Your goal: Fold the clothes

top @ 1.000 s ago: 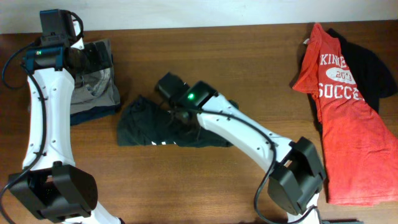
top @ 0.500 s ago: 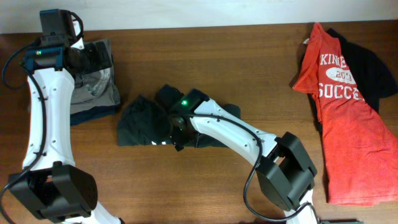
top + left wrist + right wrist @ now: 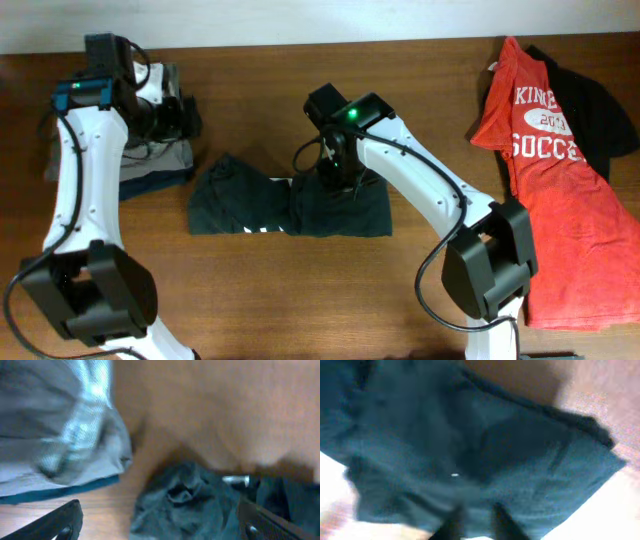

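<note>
The table (image 3: 420,90) runs wide under both my arms. On its right end lies the red shirt (image 3: 560,200), spread long from far to near, and the other black shirt (image 3: 605,110) shows from under its far right side. The black tee (image 3: 250,205) lies in the middle, a wide flat band with bits of white print along its near edge and a rumpled left end. At the far left sits the grey pile (image 3: 150,160), grey cloth on a navy piece.

My left gripper (image 3: 188,118) hangs over the right edge of the grey pile, apart from the tee. In the wrist view my left fingers (image 3: 55,522) are spread wide, one in each near corner, with nothing between them. The grey cloth (image 3: 60,425) fills the far left, and the tee's rumpled end (image 3: 200,505) lies between the fingers and below them.

My right gripper (image 3: 338,178) is over the far edge of the tee, right of its middle. My right fingers (image 3: 452,525) stand close together against dark cloth (image 3: 470,445) that fills the view. The view is blurred, so I cannot tell whether they pinch a fold or only touch it.
</note>
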